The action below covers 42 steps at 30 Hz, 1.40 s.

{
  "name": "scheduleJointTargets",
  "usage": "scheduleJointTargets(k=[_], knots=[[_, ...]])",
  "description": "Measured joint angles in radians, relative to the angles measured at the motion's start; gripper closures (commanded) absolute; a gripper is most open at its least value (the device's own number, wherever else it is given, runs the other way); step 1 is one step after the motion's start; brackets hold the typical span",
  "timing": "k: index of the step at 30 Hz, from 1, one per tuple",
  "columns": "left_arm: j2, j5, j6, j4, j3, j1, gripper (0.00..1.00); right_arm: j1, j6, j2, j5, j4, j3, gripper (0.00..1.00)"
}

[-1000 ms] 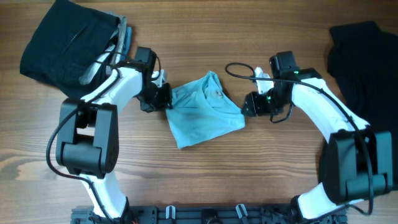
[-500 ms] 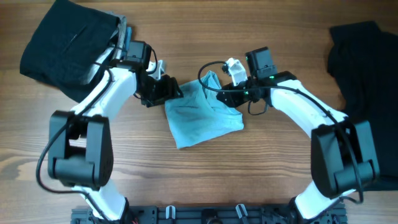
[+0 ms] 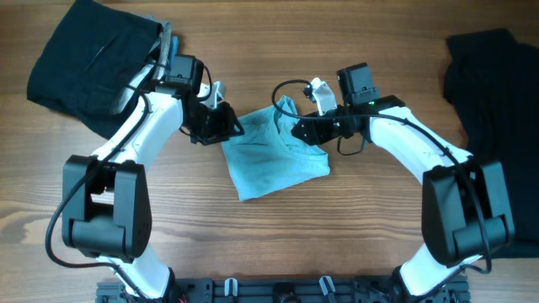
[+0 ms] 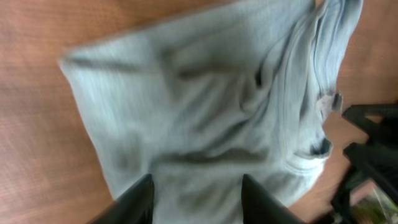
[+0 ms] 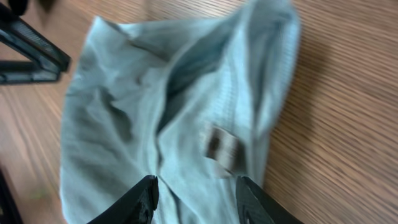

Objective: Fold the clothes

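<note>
The clothes in play are a light blue shirt [image 3: 274, 156], lying folded in a rough square mid-table, collar up. My left gripper [image 3: 234, 126] hovers at its upper left edge, and my right gripper [image 3: 299, 132] sits over the collar at the upper right. In the left wrist view the shirt [image 4: 205, 106] fills the frame and my left gripper [image 4: 198, 193] stands open, with flat fabric beneath its fingers [image 4: 134, 202]. The right wrist view shows my right gripper [image 5: 196, 193] open over the shirt [image 5: 155, 112], beside the neck label [image 5: 219, 146].
A black garment [image 3: 93, 59] lies bunched at the back left, with a grey one [image 3: 168, 50] peeking out at its right edge. Another black garment [image 3: 497, 76] lies at the right edge. Bare wooden tabletop [image 3: 278, 244] stretches in front of the shirt.
The left gripper has risen, and the right one has moved inward from the shirt's side onto its upper edge. The right one swung left over the collar, and the shirt's upper left corner has shifted slightly.
</note>
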Motion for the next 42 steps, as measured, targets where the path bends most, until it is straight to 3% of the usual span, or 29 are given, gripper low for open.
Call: scheduleJointTargets(k=[1,2,6,9,12,14,15,18,21,25,30,32,36,40,42], knots=[[-0.006,0.02,0.007,-0.02,0.0,0.0,0.57,0.008,-0.002,0.01,-0.007,0.014,0.0,0.89],[-0.017,0.034,0.01,-0.031,0.0,0.0,0.56,0.011,-0.001,0.019,-0.01,0.018,0.0,0.96],[-0.129,0.072,0.019,-0.06,0.0,-0.002,0.52,0.011,0.068,0.069,0.02,0.012,0.0,0.96],[-0.187,0.049,0.02,-0.099,0.0,-0.039,0.51,-0.019,0.174,0.068,0.132,-0.083,0.001,0.96],[-0.183,0.02,0.019,-0.092,-0.037,-0.106,0.52,-0.048,0.222,0.049,0.177,-0.153,0.001,0.93],[-0.171,0.008,0.005,-0.078,-0.104,-0.161,0.54,-0.05,0.243,0.011,0.191,-0.179,0.001,0.73],[-0.164,0.002,-0.006,-0.073,-0.128,-0.173,0.57,-0.05,0.243,0.0,0.192,-0.181,0.001,0.69],[-0.152,-0.059,-0.098,-0.068,-0.213,-0.185,0.86,-0.05,0.257,-0.052,0.209,-0.183,0.001,0.67],[-0.143,-0.122,-0.212,-0.032,-0.28,-0.177,0.96,-0.05,0.257,-0.126,0.24,-0.183,0.001,0.67],[-0.137,-0.248,-0.311,0.028,-0.291,-0.131,0.95,-0.051,0.253,-0.216,0.251,-0.217,0.001,0.67],[-0.104,-0.417,-0.322,0.195,-0.299,-0.042,0.94,-0.051,0.164,-0.294,0.204,-0.262,0.001,0.66],[-0.103,-0.385,-0.286,0.243,-0.286,0.005,0.83,-0.05,0.127,-0.306,0.171,-0.262,0.001,0.66],[-0.105,-0.131,-0.172,0.142,-0.174,0.048,0.82,-0.05,0.092,-0.306,0.161,-0.262,0.001,0.63],[-0.15,-0.03,-0.125,0.031,-0.126,-0.023,0.76,-0.05,0.169,-0.306,0.27,-0.261,0.001,0.62],[-0.161,-0.042,-0.126,-0.009,-0.127,-0.105,0.82,-0.05,0.237,-0.306,0.332,-0.261,0.001,0.62]])
